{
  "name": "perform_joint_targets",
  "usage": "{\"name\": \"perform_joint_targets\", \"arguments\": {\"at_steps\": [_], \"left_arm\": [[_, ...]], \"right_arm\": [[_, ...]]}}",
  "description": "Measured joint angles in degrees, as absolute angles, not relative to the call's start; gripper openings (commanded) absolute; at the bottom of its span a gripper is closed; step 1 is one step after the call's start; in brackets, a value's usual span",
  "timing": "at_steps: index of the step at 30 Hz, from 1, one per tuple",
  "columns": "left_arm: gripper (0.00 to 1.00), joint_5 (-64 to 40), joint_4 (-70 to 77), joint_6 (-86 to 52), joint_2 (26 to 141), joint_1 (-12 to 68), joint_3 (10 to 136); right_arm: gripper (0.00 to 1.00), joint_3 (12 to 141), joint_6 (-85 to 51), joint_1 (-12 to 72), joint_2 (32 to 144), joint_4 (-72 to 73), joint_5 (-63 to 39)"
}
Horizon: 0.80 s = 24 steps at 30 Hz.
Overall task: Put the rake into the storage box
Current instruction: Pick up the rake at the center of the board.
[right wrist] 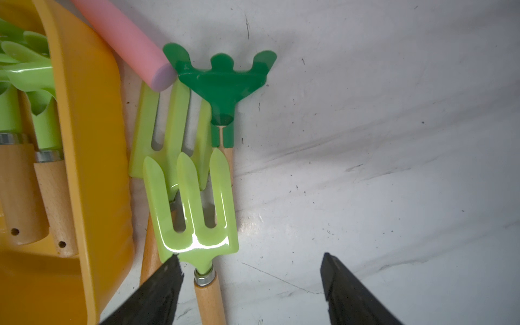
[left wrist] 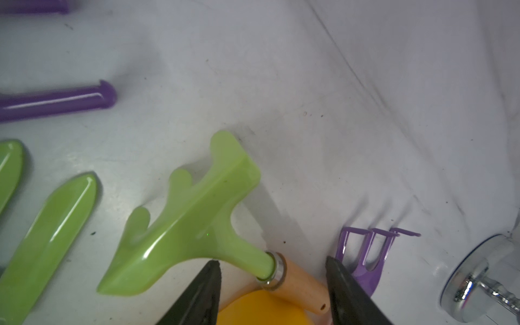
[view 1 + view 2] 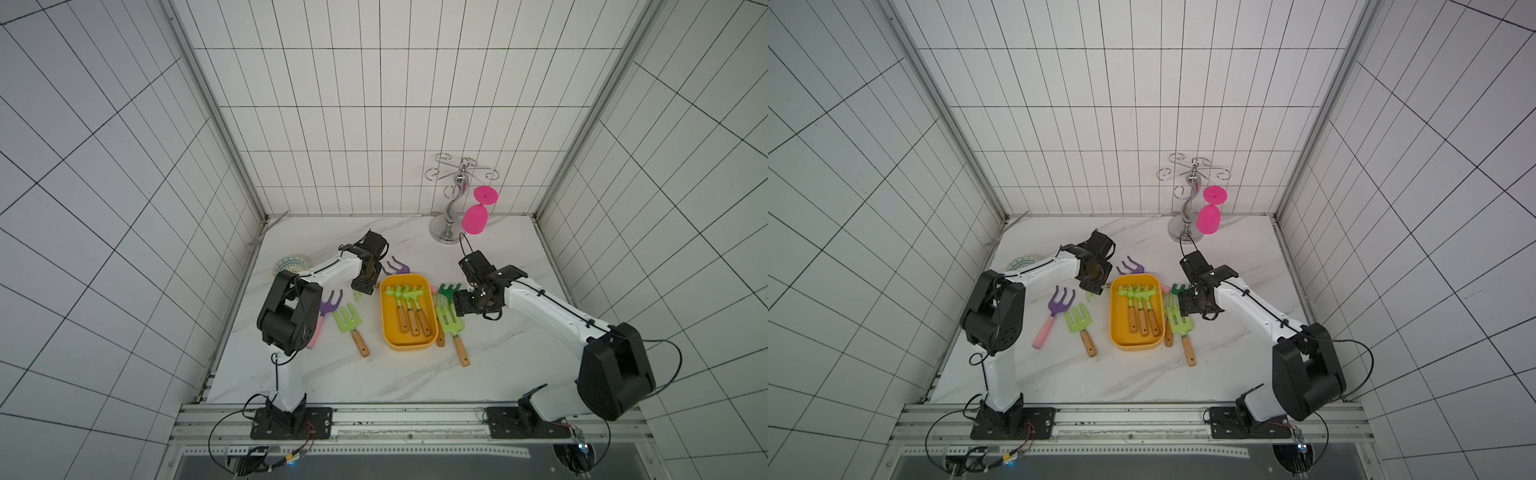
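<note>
A light green rake with a wooden handle lies on the white table left of the yellow-orange storage box. Its handle end reaches over the box's corner. My left gripper is low over that handle, one jaw on each side, with a gap both ways. Three light green rakes lie inside the box. A dark green rake lies right of the box. My right gripper hangs open next to it, holding nothing.
Two light green forks overlap by the box wall. A purple fork and a green fork lie at the left, a purple rake behind the box. Patterned bowl far left; chrome stand with pink glass at the back.
</note>
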<state>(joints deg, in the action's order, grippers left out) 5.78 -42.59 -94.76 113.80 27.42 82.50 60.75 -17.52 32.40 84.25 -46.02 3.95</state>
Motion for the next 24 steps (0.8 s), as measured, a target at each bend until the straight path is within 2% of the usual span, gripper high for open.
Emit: {"name": "perform_joint_targets", "arguments": {"at_steps": [3, 7, 14, 24], "left_arm": [[0.50, 5.7, -42.7, -94.4, 116.3, 27.4, 83.0], [0.35, 5.5, -42.9, -94.2, 117.0, 27.4, 83.3], [0.14, 5.7, -42.0, -93.7, 117.4, 26.6, 84.0], [0.11, 5.8, -39.5, -91.1, 117.6, 26.4, 84.2]], "right_arm": [[0.81, 60.8, -17.4, 32.2, 84.9, -45.8, 3.6], [0.81, 60.8, -17.3, 32.1, 85.1, -45.5, 3.2], [0.81, 60.8, -17.3, 31.5, 85.1, -45.0, 2.5], [0.81, 60.8, -17.4, 31.4, 85.1, -44.8, 2.3]]}}
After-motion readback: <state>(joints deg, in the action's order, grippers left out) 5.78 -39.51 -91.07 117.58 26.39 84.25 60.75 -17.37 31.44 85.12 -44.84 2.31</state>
